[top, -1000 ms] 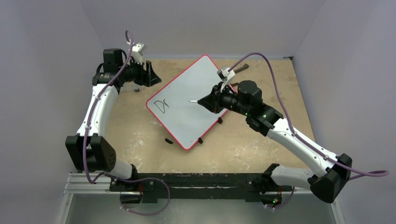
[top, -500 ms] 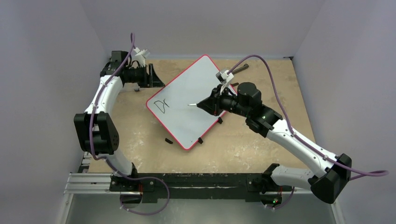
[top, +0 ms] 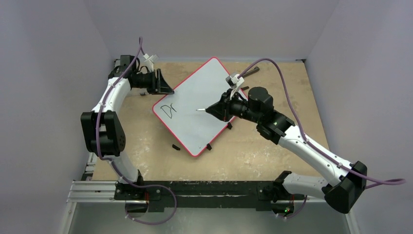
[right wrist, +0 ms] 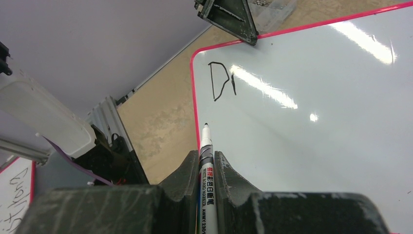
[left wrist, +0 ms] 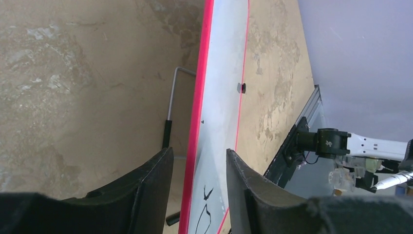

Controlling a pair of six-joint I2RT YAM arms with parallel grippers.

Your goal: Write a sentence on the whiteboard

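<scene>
Right end effector (top: 214, 108) is clenched on a white marker (right wrist: 206, 146); the tip points at the whiteboard (top: 195, 122), just right of the writing; I cannot tell if it touches; the whiteboard lies slanted on the tan counter (top: 272, 151); the sentence (top: 168, 110) is only 2 black letters, "Dr", near its left corner; left end effector (top: 164, 87) sits at the far left edge, its 2 fingers (left wrist: 146, 195) apart, the red rim between them, not pinched.
</scene>
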